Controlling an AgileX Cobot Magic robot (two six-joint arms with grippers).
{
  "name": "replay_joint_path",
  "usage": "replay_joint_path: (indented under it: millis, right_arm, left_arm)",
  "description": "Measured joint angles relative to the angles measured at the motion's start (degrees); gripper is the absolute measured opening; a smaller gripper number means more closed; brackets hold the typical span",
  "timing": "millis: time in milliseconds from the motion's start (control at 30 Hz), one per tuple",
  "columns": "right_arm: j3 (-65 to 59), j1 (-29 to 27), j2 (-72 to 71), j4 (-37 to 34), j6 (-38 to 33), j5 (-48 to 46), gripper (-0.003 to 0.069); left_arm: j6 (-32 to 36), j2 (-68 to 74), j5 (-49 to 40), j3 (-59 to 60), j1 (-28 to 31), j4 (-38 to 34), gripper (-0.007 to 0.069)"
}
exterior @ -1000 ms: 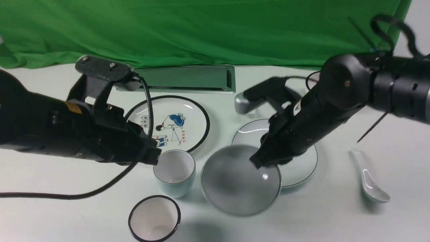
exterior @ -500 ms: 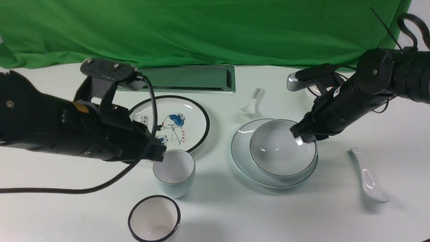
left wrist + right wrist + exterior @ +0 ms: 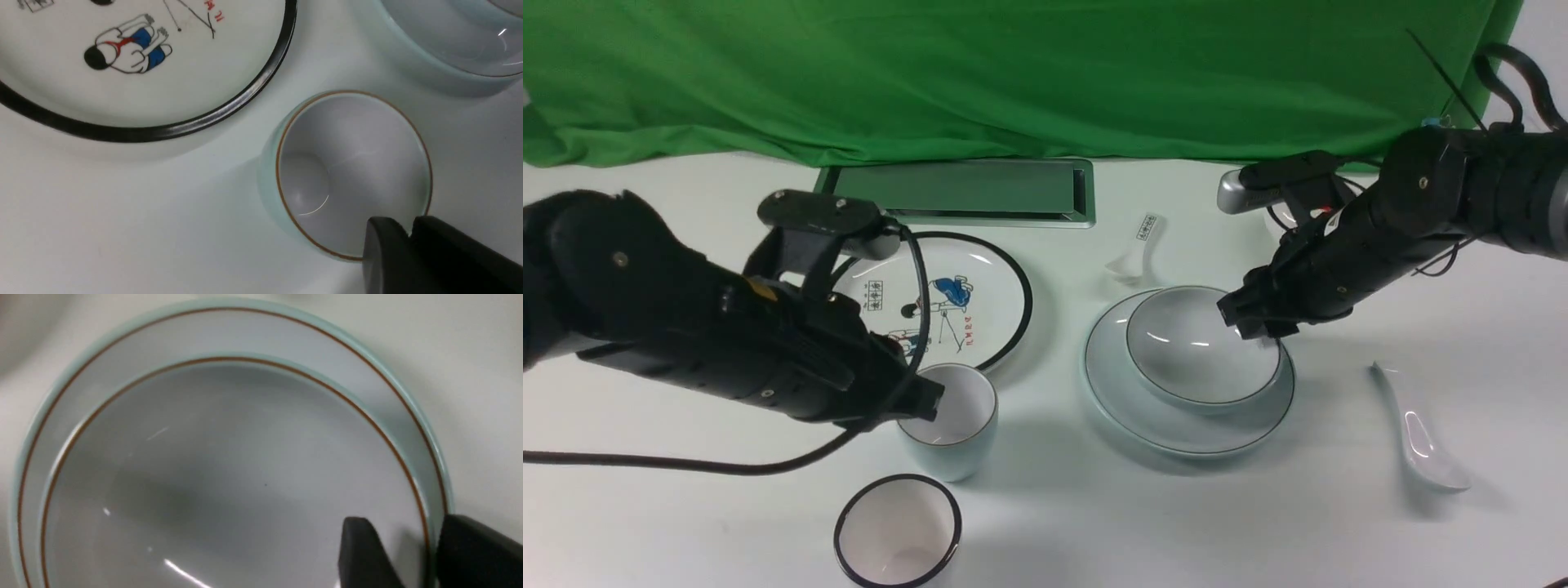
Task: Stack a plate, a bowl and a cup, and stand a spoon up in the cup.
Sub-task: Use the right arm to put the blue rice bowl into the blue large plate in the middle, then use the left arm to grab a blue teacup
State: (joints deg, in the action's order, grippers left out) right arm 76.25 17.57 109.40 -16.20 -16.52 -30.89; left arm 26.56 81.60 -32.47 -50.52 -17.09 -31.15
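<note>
The pale bowl [image 3: 1196, 347] sits inside the plain plate [image 3: 1119, 384] at centre right. My right gripper [image 3: 1252, 331] is open and straddles the bowl's right rim, one finger inside and one outside [image 3: 403, 523]; the bowl [image 3: 229, 469] and the plate's rim [image 3: 122, 347] fill that view. The celadon cup [image 3: 949, 416] stands upright left of the plate. My left gripper [image 3: 929, 398] hovers over the cup's left rim with its fingers together and nothing between them [image 3: 410, 228]; the cup [image 3: 351, 163] is empty. The plain white spoon [image 3: 1417, 433] lies at far right.
A black-rimmed cartoon plate [image 3: 947, 298] lies behind the cup, and a black-rimmed white cup [image 3: 898, 531] stands at the front. A labelled spoon [image 3: 1137, 243] lies behind the plain plate. A metal tray [image 3: 964, 192] and a green cloth [image 3: 1013, 73] close the back.
My right gripper carried the bowl from the table's front onto the plate, set it down and opened. My left arm dropped and moved right onto the cup's rim.
</note>
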Motion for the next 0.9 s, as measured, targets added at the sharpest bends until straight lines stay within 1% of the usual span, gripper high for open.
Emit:
replay_joint_path:
  millis: [100, 167, 200, 267, 333, 433, 500, 567, 667, 700, 767, 800, 833, 867, 900]
  right_arm:
    - [1.1, 1.0, 0.0, 0.0, -0.1, -4.0, 0.0398]
    - [1.7, 1.2, 0.0, 0.0, -0.1, -5.9, 0.0414]
    - [3.0, 1.4, -0.1, 0.0, -0.7, -9.1, 0.0430]
    - [4.0, 1.5, -0.5, 0.0, -1.4, -12.0, 0.0434]
    - [4.5, 1.7, -1.6, 0.1, -1.5, -13.5, 0.0435]
    - [4.8, 1.6, -3.8, 0.1, -1.6, -14.1, 0.0435]
    - [5.0, 1.6, -5.7, 0.1, -1.7, -14.1, 0.0435]
    - [5.0, 1.6, -7.4, 0.1, -2.1, -14.1, 0.0435]
    - [5.0, 1.6, -9.1, 0.3, -2.5, -14.1, 0.0435]
    - [5.0, 1.6, -9.8, 0.4, -2.6, -14.1, 0.0435]
    - [5.0, 1.6, -11.2, 1.1, -2.7, -14.6, 0.0435]
    - [5.0, 1.6, -12.0, 1.7, -2.7, -15.1, 0.0435]
    - [5.0, 1.6, -12.6, 2.3, -2.7, -15.6, 0.0435]
    - [5.0, 1.6, -14.0, 4.2, -2.4, -16.6, 0.0435]
    - [5.0, 1.6, -14.6, 5.1, -2.0, -17.0, 0.0435]
  left_arm:
    - [-1.7, 2.0, 0.0, -0.8, 0.0, 0.8, 0.0186]
    - [-2.8, 2.6, -0.2, -1.3, 0.0, 1.6, 0.0234]
    - [-5.5, 3.6, -0.5, -2.4, 0.0, 3.5, 0.0318]
    - [-8.9, 4.3, -0.6, -3.5, 0.0, 5.7, 0.0384]
    - [-11.9, 5.1, -0.6, -4.5, 0.0, 8.4, 0.0421]
    - [-14.5, 7.2, -0.7, -5.8, 0.0, 12.2, 0.0429]
    - [-14.8, 9.1, -0.9, -6.5, 0.0, 12.8, 0.0413]
    - [-15.2, 11.7, -1.1, -7.0, 0.0, 12.8, 0.0367]
    - [-15.3, 14.2, -0.8, -7.4, 0.0, 12.8, 0.0267]
    - [-15.3, 14.7, -0.7, -7.4, 0.0, 12.8, 0.0216]
    - [-15.4, 15.0, -0.4, -7.5, 0.0, 13.0, 0.0086]
    - [-15.4, 14.8, 0.0, -7.5, 0.0, 13.1, 0.0038]
    - [-15.1, 14.7, 0.0, -7.5, 0.0, 13.3, 0.0021]
    - [-14.5, 14.0, 0.1, -7.9, 0.0, 12.9, 0.0001]
    - [-14.1, 13.5, 0.0, -8.4, 0.0, 12.6, -0.0001]
